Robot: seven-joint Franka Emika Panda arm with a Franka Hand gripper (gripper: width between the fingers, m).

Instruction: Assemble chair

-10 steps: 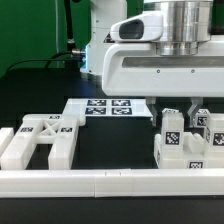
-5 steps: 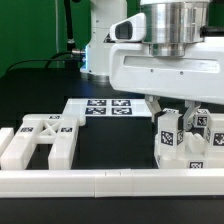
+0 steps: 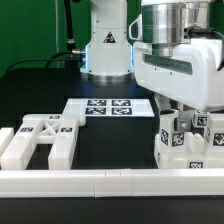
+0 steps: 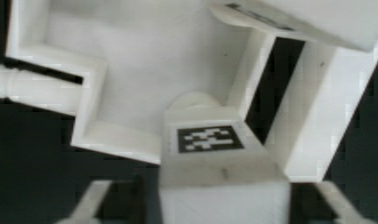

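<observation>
Alignment is likely what decides this step. The gripper (image 3: pixel 181 118) hangs low over the blocky seat (image 3: pixel 186 152), which sits on the black table (image 3: pixel 110 140) to the exterior view's right of the marker board (image 3: pixel 105 107) and nearer the camera. A small upright tagged block (image 3: pixel 172 130) stands at the seat right by the fingers, with a second tagged block (image 3: pixel 207 130) just beside it. The jaws pinch the small block. The exterior view hides the contact, but the wrist view shows the block between the fingers close under the camera, with white walls of the seat around it. The robot appears to be fitting this block to the seat. That would be a middle step, since the flat frame (image 3: pixel 40 140) lies well apart, to the exterior view's left of the marker board and also nearer the camera, joined to nothing. To do the step well, the arm should hold the block upright and square to its socket and turn it to screw it in. A sideways push could nudge the second block or wedge the part at a tilt. The jaws should part after each turn to swing back and grip again, and once the block sits flush the arm should rise straight up so the pads do not drag it loose. The border rail (image 3: pixel 100 182), nearer the camera than the marker board and just in front of the seat, leaves little room there, so any correction should be small.
</observation>
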